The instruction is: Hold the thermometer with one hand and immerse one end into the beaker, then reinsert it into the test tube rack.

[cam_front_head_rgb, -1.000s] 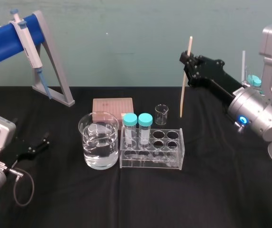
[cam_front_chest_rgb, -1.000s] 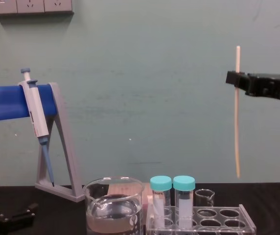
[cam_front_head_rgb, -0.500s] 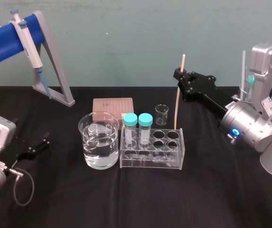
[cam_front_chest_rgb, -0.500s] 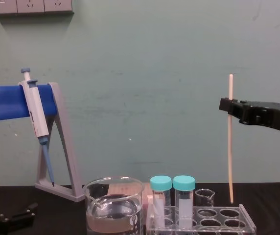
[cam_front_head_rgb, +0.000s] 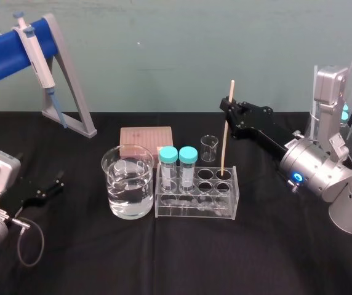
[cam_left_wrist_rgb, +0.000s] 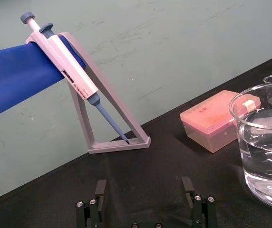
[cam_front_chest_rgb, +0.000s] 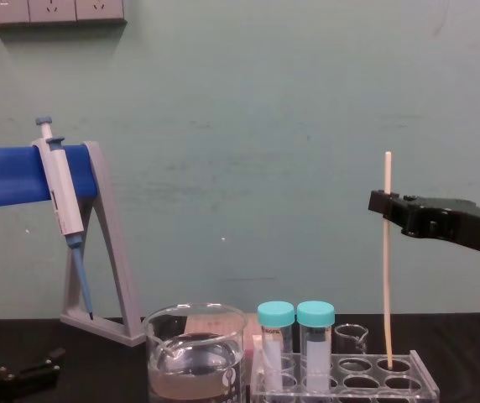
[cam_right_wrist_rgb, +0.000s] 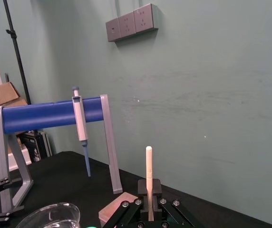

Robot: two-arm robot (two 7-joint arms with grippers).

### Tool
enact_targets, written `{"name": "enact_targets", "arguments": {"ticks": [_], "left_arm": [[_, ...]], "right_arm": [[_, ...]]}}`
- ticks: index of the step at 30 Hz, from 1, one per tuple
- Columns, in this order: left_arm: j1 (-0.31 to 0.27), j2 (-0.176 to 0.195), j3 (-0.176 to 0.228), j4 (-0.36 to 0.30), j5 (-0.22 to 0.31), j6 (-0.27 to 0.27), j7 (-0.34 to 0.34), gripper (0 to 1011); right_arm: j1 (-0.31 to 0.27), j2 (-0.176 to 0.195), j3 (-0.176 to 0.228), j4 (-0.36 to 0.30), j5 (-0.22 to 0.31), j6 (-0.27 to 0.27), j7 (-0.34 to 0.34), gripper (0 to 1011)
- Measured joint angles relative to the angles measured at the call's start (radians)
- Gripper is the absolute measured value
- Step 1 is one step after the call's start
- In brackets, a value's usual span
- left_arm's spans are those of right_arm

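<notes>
Reinsertion is in hand: the thermometer (cam_front_head_rgb: 225, 144), clenched by the right gripper (cam_front_head_rgb: 228, 109), is poised at the rack's (cam_front_head_rgb: 194, 212) far corner hole — lowering, then release, is called for. The left gripper (cam_left_wrist_rgb: 144, 184) is parked low at the left, fingers spread.

On counter (cam_front_head_rgb: 164, 261): beaker (cam_front_head_rgb: 127, 182), rack (cam_front_head_rgb: 194, 209) just to its right. Two tubes (cam_front_head_rgb: 168, 166) in rack's left holes; thermometer (cam_front_head_rgb: 225, 140) tip in rear right hole. Small beaker (cam_front_head_rgb: 209, 148) behind rack, box (cam_front_head_rgb: 146, 135) behind beaker, pipette stand (cam_front_head_rgb: 71, 92) far rear left.

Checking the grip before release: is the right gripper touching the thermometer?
Touching. The chest view shows the right gripper shut on the thermometer, no gap between them.
</notes>
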Motion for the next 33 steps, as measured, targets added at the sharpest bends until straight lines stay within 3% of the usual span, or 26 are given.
{"name": "enact_targets", "arguments": {"ticks": [33], "left_arm": [[0.000,0.000,0.000,0.000,0.000,0.000,0.000,1004]], "right_arm": [[0.021,-0.041,-0.013,0.152,-0.021,-0.054,0.041,48]]}}
